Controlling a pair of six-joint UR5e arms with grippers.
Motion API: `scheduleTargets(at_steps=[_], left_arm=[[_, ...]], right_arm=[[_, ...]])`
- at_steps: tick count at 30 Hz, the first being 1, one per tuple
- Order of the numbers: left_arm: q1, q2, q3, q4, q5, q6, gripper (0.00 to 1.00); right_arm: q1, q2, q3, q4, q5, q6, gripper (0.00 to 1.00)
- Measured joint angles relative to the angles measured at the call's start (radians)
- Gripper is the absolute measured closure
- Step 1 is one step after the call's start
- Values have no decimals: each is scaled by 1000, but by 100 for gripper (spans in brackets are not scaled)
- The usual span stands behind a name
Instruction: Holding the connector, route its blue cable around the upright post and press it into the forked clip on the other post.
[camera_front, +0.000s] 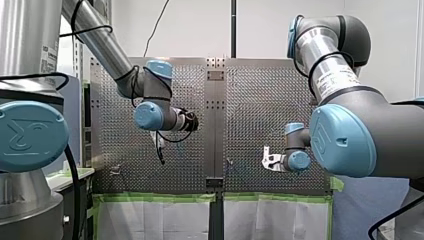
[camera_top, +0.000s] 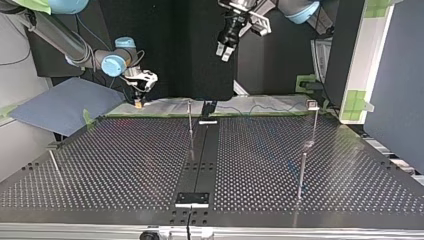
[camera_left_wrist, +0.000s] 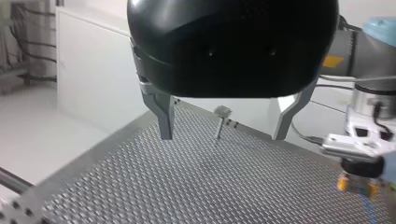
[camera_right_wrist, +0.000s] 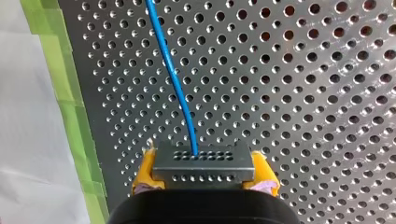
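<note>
The broad perforated metal counter lies beneath both arms, with a strip of green tape along the edge just beside my right claw.

My left claw, black-bodied with bare metal fingers, hangs high over the counter. It is spread wide and holds nothing. In the left wrist view a thin upright metal post with a small squared head stands ahead of this claw, showing in the gap between its fingers without touching either one. My right arm's claw sits off to one side of it, well apart and much lower, close to the counter.

In the top view two more slim metal posts stand on the counter, well away from both claws. One is near the counter's dark centre strip, and a taller one has a small head.

My right claw is closed on the small grey metal connector block with rows of tiny holes, with a yellow pad pressed against each end of it.

The thin blue cable leaves the connector's face on the side away from the claw. It runs ahead of the claw over the perforated surface in a gentle curve.
</note>
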Motion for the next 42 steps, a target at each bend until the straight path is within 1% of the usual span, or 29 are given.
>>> scheduleTargets(at_steps=[6,12,15,20,27,30,34,37,40,42], left_arm=[[-9,50,4,-6,-11,24,0],[-18,98,5,-9,-19,22,0],[-22,110,5,-9,-21,23,0],[-28,102,5,-9,-28,29,0],[-32,72,1,-10,-65,54,0],[-33,57,-4,-8,-74,58,0],[-33,47,-6,-4,-78,64,0],[-33,45,-6,-3,-78,66,0],[-33,45,-7,-2,-78,66,0],[-33,45,-7,-2,-78,65,0]], right_arm=[[1,0,0,1,0,0,79],[2,0,0,1,0,0,79],[3,0,0,1,0,0,79],[3,0,0,1,0,-1,79],[3,0,-2,2,1,-2,79],[1,-2,-5,3,1,-3,79],[-3,-11,-9,6,2,-4,79],[-5,-26,-11,9,4,-4,79],[-5,-46,-11,14,6,7,79],[-3,-63,-11,19,7,21,79]])
